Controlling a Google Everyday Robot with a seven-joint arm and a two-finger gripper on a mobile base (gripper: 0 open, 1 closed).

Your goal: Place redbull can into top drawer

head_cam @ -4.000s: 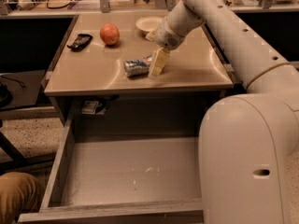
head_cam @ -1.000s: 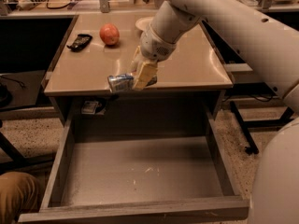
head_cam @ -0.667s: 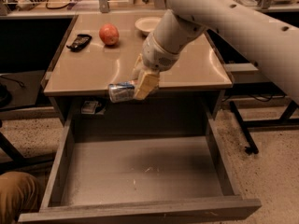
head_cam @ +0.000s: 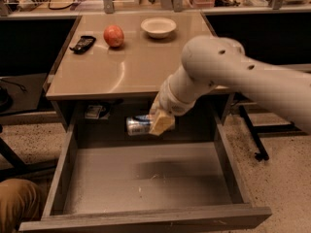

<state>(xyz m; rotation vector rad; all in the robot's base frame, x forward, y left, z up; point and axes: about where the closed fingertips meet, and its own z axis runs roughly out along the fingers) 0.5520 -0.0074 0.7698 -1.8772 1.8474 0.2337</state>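
Observation:
The redbull can (head_cam: 137, 125) is a slim silver and blue can, held lying on its side by my gripper (head_cam: 156, 123). The gripper is shut on it and hangs in front of the desk's edge, above the back part of the open top drawer (head_cam: 146, 178). The drawer is a wide grey box pulled far out below the tan desk top (head_cam: 121, 67), with a scuffed floor and nothing lying in it. My white arm comes in from the right.
On the desk top stand an orange-red apple (head_cam: 113, 35), a white bowl (head_cam: 158, 27) and a black object (head_cam: 82, 43) at the left. A small item (head_cam: 93, 112) sits in the recess under the desk. Cluttered shelves run along the back.
The gripper has carried the can off the desk top, forward and down past the desk's front edge, so it now hangs over the open drawer.

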